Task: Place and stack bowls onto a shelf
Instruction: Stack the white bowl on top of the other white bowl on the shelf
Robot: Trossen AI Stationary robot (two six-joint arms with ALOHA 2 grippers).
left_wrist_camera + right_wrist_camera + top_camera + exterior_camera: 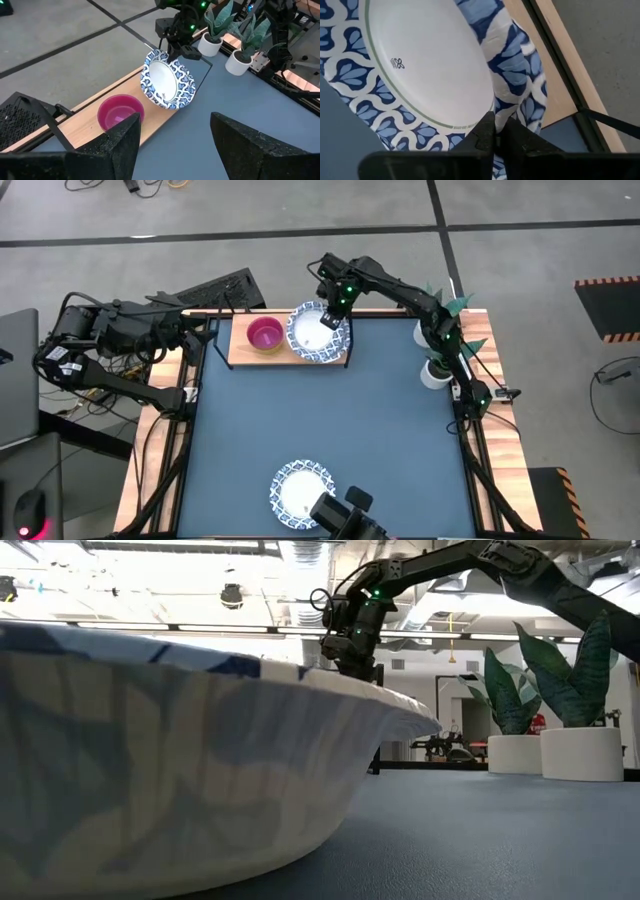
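On the blue bench stands the shelf, with a magenta bowl on it. The right gripper pinches the rim of a patterned bowl, fingers clenched on it, at the shelf's end. Next, I think, releasing. The left gripper waits, fingers apart.

Two matte black jointed arms, left arm and right arm, carried green indicator lights and black cabling.
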